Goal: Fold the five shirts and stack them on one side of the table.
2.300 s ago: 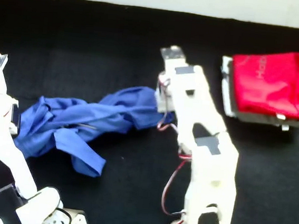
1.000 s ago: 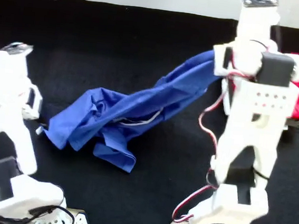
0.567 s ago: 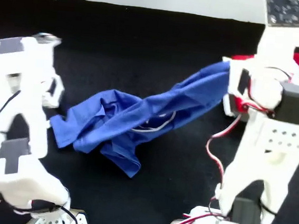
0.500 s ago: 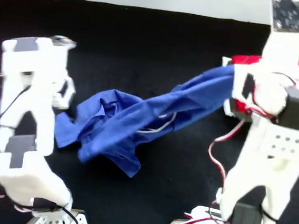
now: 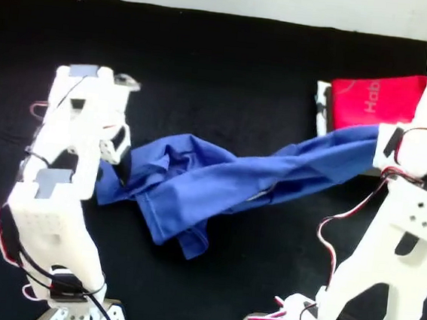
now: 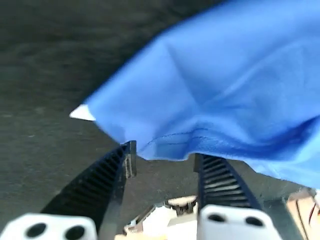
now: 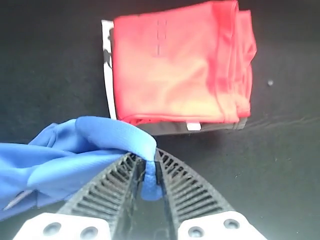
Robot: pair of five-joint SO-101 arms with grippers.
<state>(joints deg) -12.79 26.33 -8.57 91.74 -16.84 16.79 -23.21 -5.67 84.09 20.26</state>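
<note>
One blue shirt [image 5: 219, 183] stretches over the desk [image 5: 208, 54], from just beside the folded red shirt [image 5: 374, 100] to well away from it. By the left wrist view, the left jaws are released, straddling its hem [image 6: 170, 142]. By the right wrist view, the right jaws are clenched on a corner beside the red shirt. Spreading seems underway; next, the left jaws should pinch that hem.

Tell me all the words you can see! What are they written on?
On the red folded shirt: pale lettering, reading "Hab".
On the blue shirt: no words or numbers.
</note>
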